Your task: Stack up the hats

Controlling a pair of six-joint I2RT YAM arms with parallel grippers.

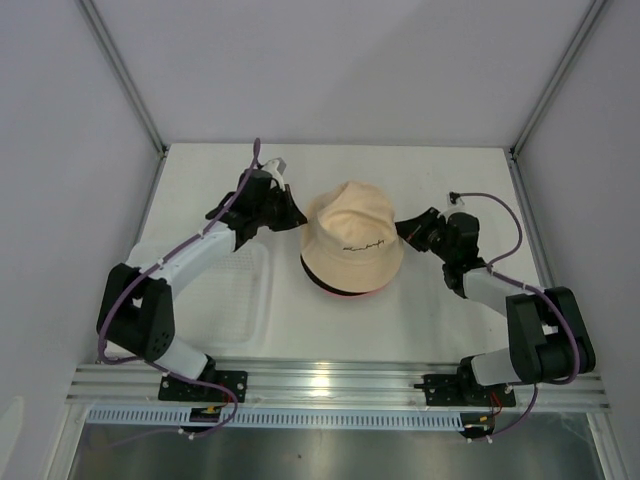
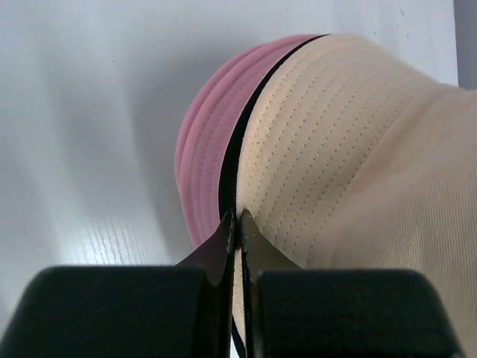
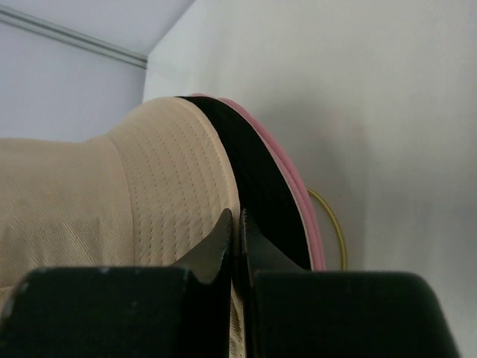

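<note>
Nearest the lens in both wrist views are my own black fingers. My left gripper (image 2: pixel 237 224) has its fingers pressed together, only a hairline slit between them, and a sliver of beige cloth shows in that slit, so it is clamped on the brim of the beige hat (image 2: pixel 358 171) at its left edge. My right gripper (image 3: pixel 237 222) is the same: tips together, pinching the beige brim on the opposite side. The beige hat sits on top of the pile, crown up, its small dark script facing the near edge in the top view. Directly under it is the black hat (image 2: pixel 231 160), showing only as a thin dark brim line from the left wrist and a wider black band from the right wrist. Under that is the pink hat (image 2: pixel 201 149), lowest in the pile and lying on the white table (image 1: pixel 440 180); I can't tell how many pink layers there are. From above the pile is mid-table between my two arms, with pink and black peeking out only at its near rim. The clear tray (image 1: pixel 240 300) lies flat to the pile's left, under my left forearm, just beside the hats and not under them.
</note>
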